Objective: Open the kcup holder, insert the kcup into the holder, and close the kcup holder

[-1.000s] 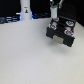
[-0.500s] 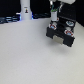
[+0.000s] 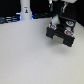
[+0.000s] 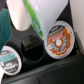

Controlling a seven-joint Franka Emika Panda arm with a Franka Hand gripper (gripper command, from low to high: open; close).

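The kcup holder [image 3: 62, 33] is a black box at the exterior view's upper right, with its drawer open. My gripper [image 3: 56, 20] hangs just above the box's far end. In the wrist view the kcup [image 4: 36, 14], a whitish pod with a bright green rim, sits tilted between my fingers [image 4: 5, 27], close above the open drawer [image 4: 55, 67]. An empty round slot [image 4: 31, 51] lies right below it. White-and-red-topped pods [image 4: 60, 41] fill the slots beside it.
A tall white bottle-like thing [image 3: 25, 10] stands at the back on the exterior view's left. Another pod [image 4: 10, 61] sits in the drawer. The white table [image 3: 30, 55] spreads in front of the box.
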